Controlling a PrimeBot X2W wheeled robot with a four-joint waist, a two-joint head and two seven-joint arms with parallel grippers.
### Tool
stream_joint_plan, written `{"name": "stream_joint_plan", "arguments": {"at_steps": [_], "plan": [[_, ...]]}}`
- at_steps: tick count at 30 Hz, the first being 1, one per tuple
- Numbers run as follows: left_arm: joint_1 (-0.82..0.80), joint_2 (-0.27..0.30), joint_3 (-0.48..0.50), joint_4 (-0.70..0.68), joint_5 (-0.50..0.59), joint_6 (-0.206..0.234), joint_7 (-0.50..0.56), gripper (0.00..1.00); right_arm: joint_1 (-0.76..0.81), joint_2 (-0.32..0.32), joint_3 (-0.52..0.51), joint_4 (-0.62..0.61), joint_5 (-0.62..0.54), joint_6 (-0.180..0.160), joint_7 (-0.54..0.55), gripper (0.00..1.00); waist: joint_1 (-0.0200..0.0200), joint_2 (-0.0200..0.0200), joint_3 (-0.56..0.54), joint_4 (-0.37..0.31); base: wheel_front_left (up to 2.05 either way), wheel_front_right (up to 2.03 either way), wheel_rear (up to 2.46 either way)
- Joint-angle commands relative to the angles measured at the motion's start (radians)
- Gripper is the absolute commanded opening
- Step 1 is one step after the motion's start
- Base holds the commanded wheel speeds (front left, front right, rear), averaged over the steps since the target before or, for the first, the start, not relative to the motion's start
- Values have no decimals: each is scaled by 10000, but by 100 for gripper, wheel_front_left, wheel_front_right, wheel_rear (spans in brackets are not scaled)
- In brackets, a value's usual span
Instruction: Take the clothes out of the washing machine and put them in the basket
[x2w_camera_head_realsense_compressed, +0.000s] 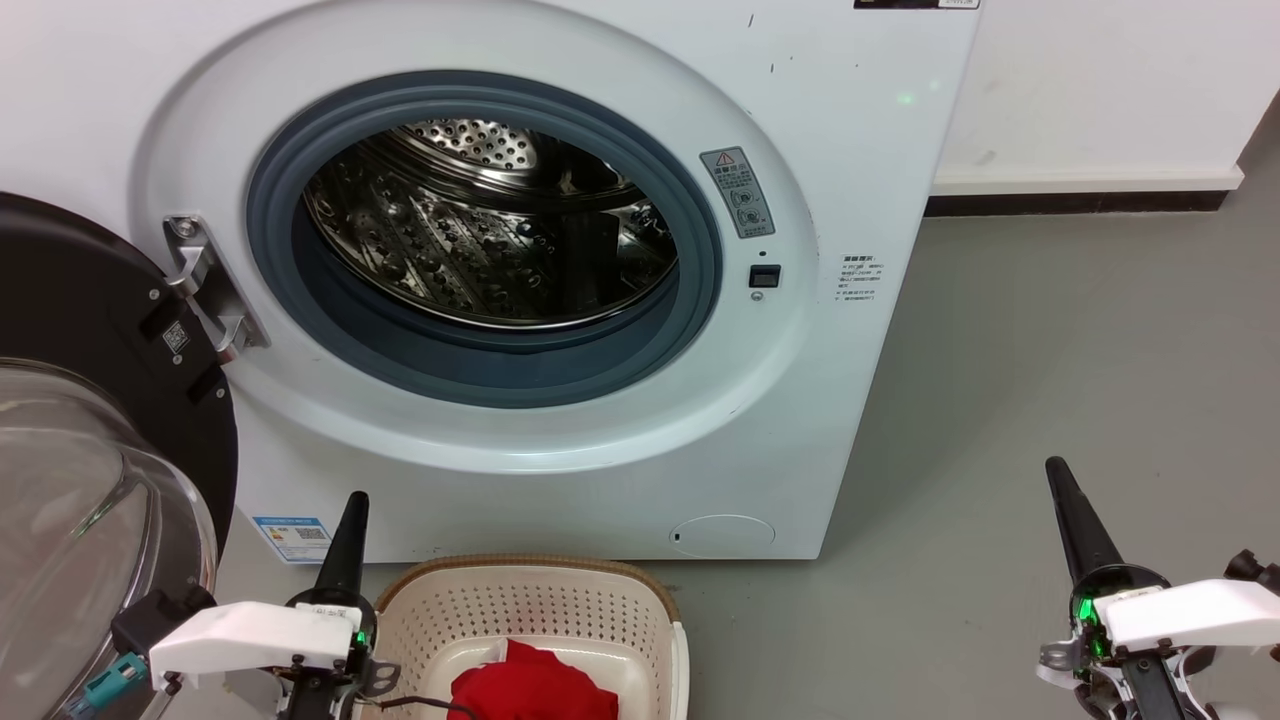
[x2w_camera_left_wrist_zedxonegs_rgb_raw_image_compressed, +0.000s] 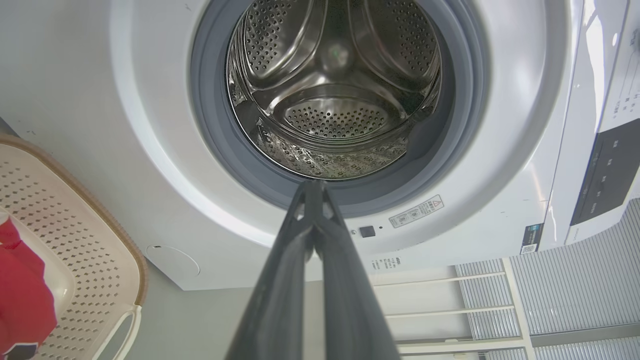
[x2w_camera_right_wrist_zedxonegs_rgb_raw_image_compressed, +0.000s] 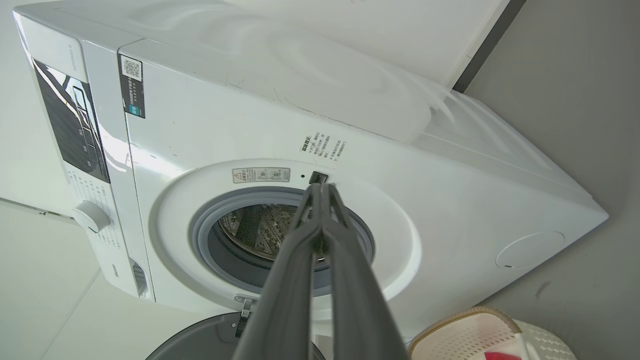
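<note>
The left gripper (x2w_camera_head_realsense_compressed: 355, 505), with two long dark fingers, is clenched tip to tip on nothing. It hangs in front of the large white front-loading washing machine (x2w_camera_head_realsense_compressed: 850, 400), below its round opening. In the left wrist view this gripper (x2w_camera_left_wrist_zedxonegs_rgb_raw_image_compressed: 314, 187) points at the lower edge of the machine's grey rubber door ring (x2w_camera_left_wrist_zedxonegs_rgb_raw_image_compressed: 210, 125). The right gripper (x2w_camera_head_realsense_compressed: 1058, 472) is also pressed shut and holds nothing. It hangs over the grey floor (x2w_camera_head_realsense_compressed: 1050, 350) off the machine's right side, well apart from it.

The cream perforated plastic basket with a brown woven-look rim (x2w_camera_head_realsense_compressed: 520, 563) stands just in front of the machine's base. The bright red fabric clothes (x2w_camera_head_realsense_compressed: 530, 688) lie bunched inside it. Inside the machine's door ring, the perforated steel drum (x2w_camera_head_realsense_compressed: 470, 250) shows bare shining metal. The black-rimmed glass door (x2w_camera_head_realsense_compressed: 90, 400) stands swung open at the machine's left.
</note>
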Motion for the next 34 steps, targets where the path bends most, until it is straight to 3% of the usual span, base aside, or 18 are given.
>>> {"name": "stream_joint_plan", "arguments": {"at_steps": [1,34], "plan": [[-236,6,59,-21,-217,-59,81,0,-213,-44,-39,16,243,2,45,0,0,-1,2,7,0,0,0],[-398,-126,405,342,-2917,-369,666,0,-528,37,-347,615,3034,1,515,0,0,-1,58,209,0,0,0]]}}
